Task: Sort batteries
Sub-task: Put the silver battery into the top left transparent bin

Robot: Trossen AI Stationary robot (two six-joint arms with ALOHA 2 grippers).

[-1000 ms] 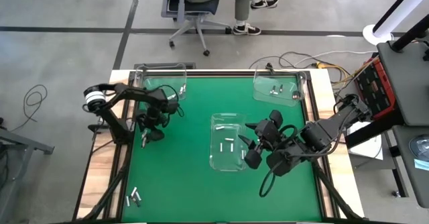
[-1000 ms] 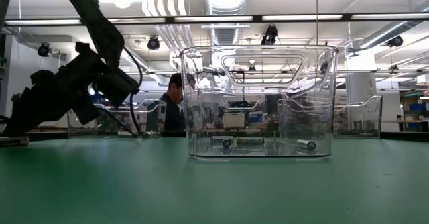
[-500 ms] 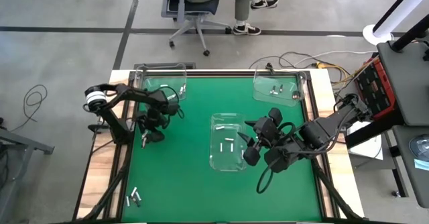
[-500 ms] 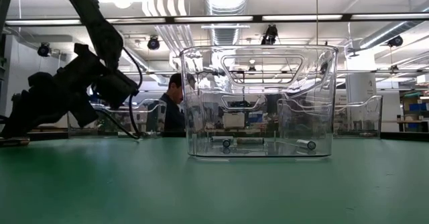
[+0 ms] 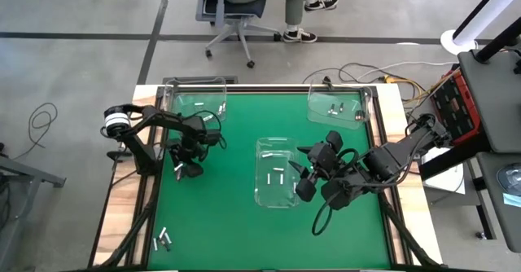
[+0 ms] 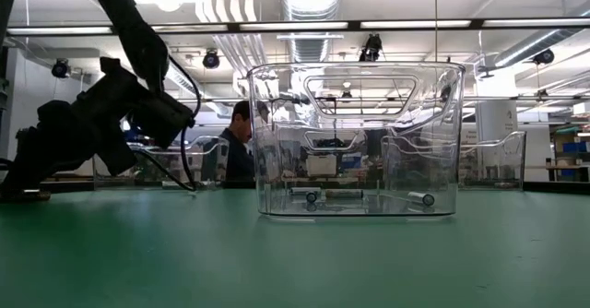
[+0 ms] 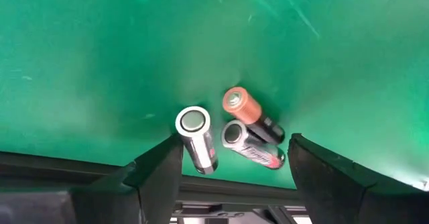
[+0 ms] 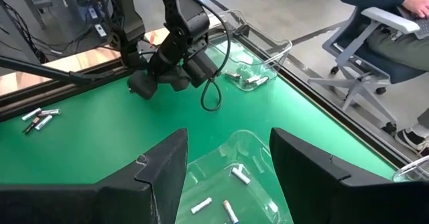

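My left gripper (image 5: 186, 168) is open and low over the green mat near the table's left side. Between its fingers lie three batteries: a silvery one (image 7: 196, 140), a copper-topped one (image 7: 244, 108) and a dark-ended one (image 7: 251, 150). My right gripper (image 5: 298, 174) is open at the right wall of the centre clear bin (image 5: 277, 192). That bin holds a few batteries (image 8: 234, 174). More loose batteries (image 5: 163, 241) lie on the mat at the near left. My left gripper has one finger (image 7: 164, 167) right beside the silvery battery's side (image 7: 203, 158). I cannot tell whether they touch. The fingers point down at the mat with all three batteries lying between them.
A clear bin (image 5: 198, 101) with batteries stands at the far left, another (image 5: 335, 107) at the far right. A raised dark rail (image 5: 146, 190) borders the mat. A person sits on an office chair (image 5: 236, 15) beyond the far edge. Open mat lies near the front.
My left gripper has shifted a little toward the table's right and near edges, staying low and open over the mat.
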